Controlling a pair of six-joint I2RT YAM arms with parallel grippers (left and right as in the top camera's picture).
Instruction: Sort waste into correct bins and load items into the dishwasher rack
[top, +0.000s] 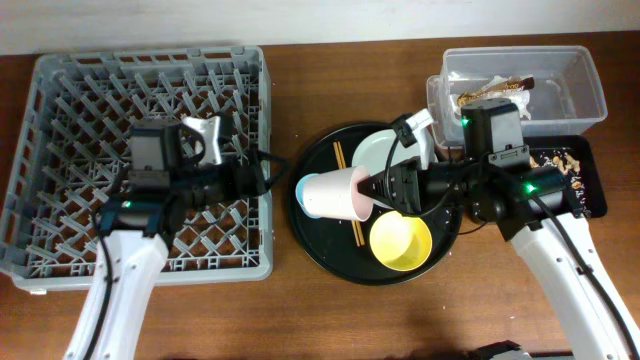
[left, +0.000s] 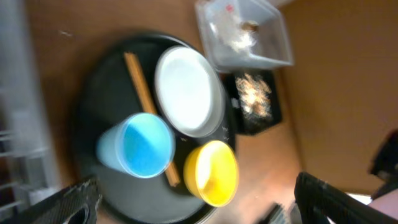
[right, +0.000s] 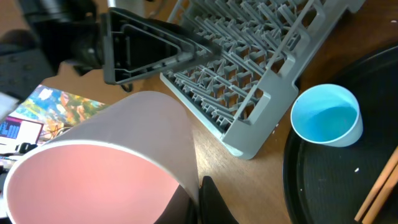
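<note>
the step in hand looks like loading. the right gripper (top: 373, 190) is clamped on one end of the pink cup (top: 335, 195), which hangs on its side above the round tray (top: 322, 262); the closed base faces the rack. the next move, i judge, is a carry toward 9 o'clock to the rack (top: 60, 90), then a turn to set the cup mouth-down between pegs.

the rack's right wall stands between tray and pegs, so the cup needs lift to pass over it. the blue cup (top: 301, 190) sits just under the pink one at the tray's 9 o'clock edge and could get knocked. the left gripper (top: 205, 140), jaws apart and holding nothing, hovers over the rack's right half, so open room lies toward the rack's 7 and 10 o'clock. bowl (top: 400, 242), plate (top: 380, 150) and chopsticks (top: 358, 232) lie on the tray.
</note>
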